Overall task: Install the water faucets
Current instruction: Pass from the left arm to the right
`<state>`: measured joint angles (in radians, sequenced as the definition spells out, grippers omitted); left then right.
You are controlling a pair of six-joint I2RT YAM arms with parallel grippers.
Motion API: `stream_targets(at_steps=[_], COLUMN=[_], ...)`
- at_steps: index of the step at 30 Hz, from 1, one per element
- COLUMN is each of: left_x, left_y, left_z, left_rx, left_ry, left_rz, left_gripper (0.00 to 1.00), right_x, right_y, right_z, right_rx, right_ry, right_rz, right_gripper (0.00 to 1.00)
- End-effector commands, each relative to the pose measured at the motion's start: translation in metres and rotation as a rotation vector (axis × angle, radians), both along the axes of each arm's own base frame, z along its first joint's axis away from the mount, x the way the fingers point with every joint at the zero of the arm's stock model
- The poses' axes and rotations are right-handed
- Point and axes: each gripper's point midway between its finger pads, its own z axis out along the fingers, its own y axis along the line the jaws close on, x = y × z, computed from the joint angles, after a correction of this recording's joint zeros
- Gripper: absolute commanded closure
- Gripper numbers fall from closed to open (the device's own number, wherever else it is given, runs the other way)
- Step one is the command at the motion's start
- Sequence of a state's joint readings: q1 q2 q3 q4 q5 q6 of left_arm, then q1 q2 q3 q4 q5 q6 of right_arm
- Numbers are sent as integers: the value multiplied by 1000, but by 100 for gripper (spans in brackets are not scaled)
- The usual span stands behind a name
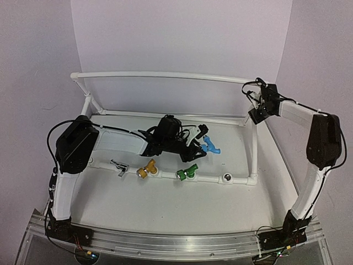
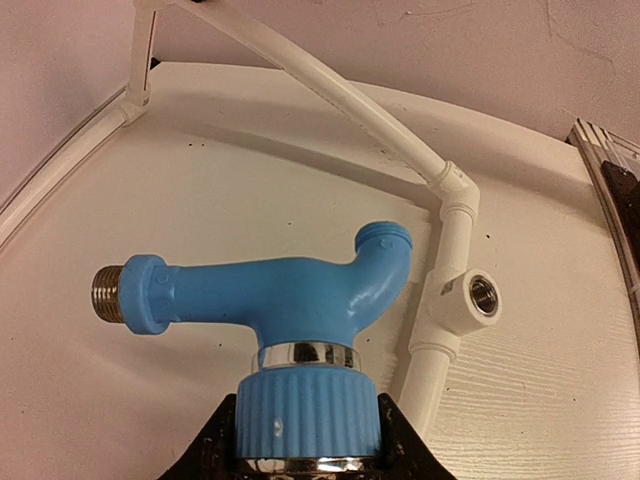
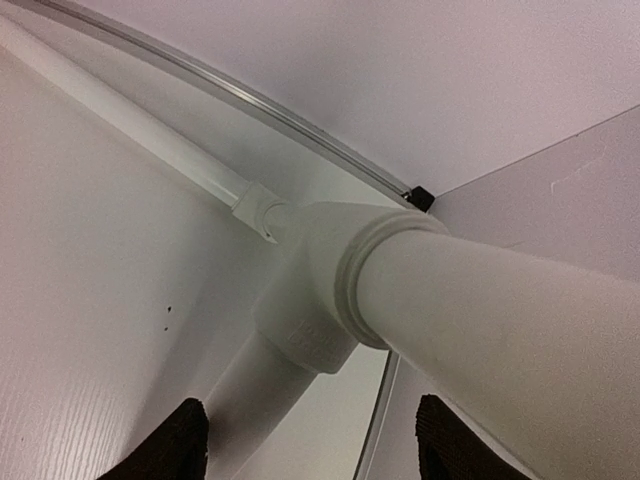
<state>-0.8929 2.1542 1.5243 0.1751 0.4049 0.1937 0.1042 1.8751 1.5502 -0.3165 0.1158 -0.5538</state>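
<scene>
Front pipe [image 1: 165, 175] carries the silver faucet [image 1: 119, 166], yellow faucet [image 1: 146, 169] and green faucet [image 1: 187, 173]; just behind it, the left gripper [image 2: 308, 445] is clamped on the ribbed knob of the blue faucet [image 2: 290, 300]; in the wrist view the body lies level, metal thread pointing left, curved spout at right; beyond stands an open threaded socket [image 2: 482, 293]; at the far right frame corner, the right gripper [image 1: 256, 113] straddles the pipe, fingers apart.

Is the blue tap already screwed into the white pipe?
No, the left gripper holds the blue tap apart from the pipe's open hole.
</scene>
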Motion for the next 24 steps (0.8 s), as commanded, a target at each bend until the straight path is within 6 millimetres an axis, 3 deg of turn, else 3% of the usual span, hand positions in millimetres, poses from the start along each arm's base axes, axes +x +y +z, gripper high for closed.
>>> stream_targets(at_steps=[1, 4, 8, 10, 13, 17, 21, 24], left_x=[14, 21, 23, 20, 15, 3, -12, -25], left_y=[10, 14, 15, 16, 16, 15, 13, 10], left_z=[58, 62, 71, 75, 81, 90, 108, 123], left_rx=[-114, -120, -121, -124, -124, -90, -112, -144], left_ry=[-32, 14, 82, 108, 188, 302, 431, 561], left_rz=[67, 99, 115, 108, 99, 73, 35, -4], left_gripper=[100, 100, 100, 100, 100, 100, 100, 99], right_x=[37, 42, 7, -24, -85, -152, -193, -216], right_y=[-14, -15, -8, 5, 29, 45, 69, 100], right_z=[18, 22, 38, 44, 68, 101, 126, 134], right_rx=[-33, -56, -67, -43, -7, -62, -110, -144], right_ry=[-72, -76, -52, -17, 13, -32, -60, -72], right_rz=[-43, -32, 49, 146, 332, 524, 657, 750], right_gripper=[31, 28, 18, 11, 3, 2, 2, 2])
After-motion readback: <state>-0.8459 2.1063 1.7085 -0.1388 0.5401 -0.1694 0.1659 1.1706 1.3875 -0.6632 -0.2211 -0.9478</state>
